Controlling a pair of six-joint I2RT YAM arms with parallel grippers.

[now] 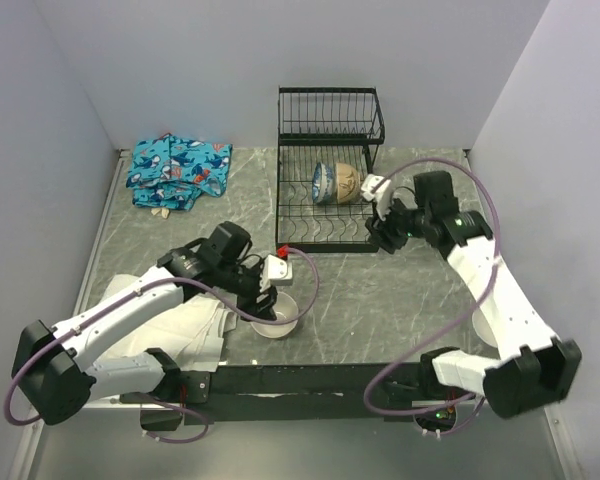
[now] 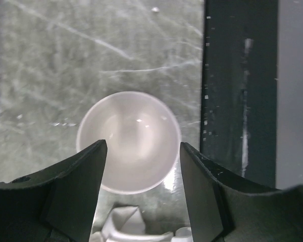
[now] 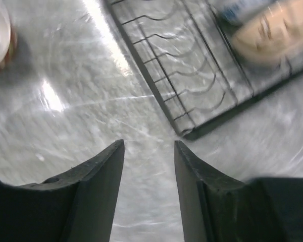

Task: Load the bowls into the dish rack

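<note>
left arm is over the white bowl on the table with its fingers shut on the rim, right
Not quite. The left arm is over the white bowl on the table, but its fingers are open, spread to either side of the bowl rather than shut on its rim. The left wrist view shows it.

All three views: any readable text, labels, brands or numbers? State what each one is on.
No text is readable in any view.
Blue cloth: printed shapes only, no lettering I can make out.
Patterned bowl in the dish rack: decoration, no words; blurred in the right wrist view.
White bowl: plain, no marking.
</note>
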